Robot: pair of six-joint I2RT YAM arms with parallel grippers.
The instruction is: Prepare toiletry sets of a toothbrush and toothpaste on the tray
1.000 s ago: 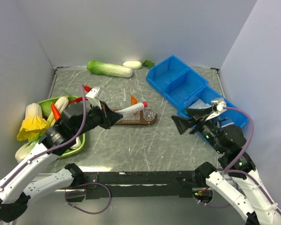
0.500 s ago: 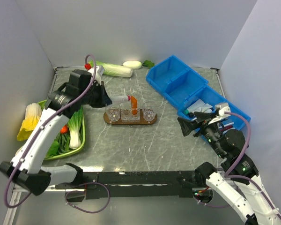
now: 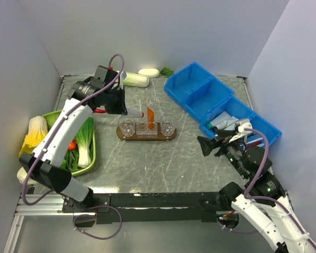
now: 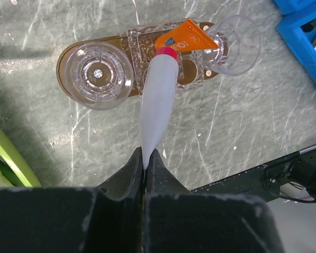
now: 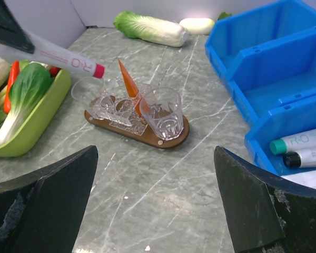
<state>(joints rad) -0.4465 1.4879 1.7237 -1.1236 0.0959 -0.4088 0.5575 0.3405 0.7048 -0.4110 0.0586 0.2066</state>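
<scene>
Where pale walls [image 3: 147, 31] box a marbled table [image 3: 163, 163], perhaps stone, left tool [image 4: 146, 158] clamping tube [image 4: 157, 100], right tool [image 3: 208, 145] apart.

My rig, seen remotely: L arm [image 3: 57, 132] and R arm [image 3: 276, 234] in white shells w/ black joints & wrists; purple cable [image 3: 116, 55] looped along each; R gripper's [image 5: 155, 150] matte-black fingers [image 5: 42, 211] scuffed pale at edges. Black mount rail [image 3: 158, 200] spans both bases.

Orange toothpaste [image 3: 150, 114] tilted in cup [image 3: 147, 128] on tray [image 4: 64, 62]

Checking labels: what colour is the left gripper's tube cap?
Pinkish-red cap, shown best in the left wrist view.
</scene>
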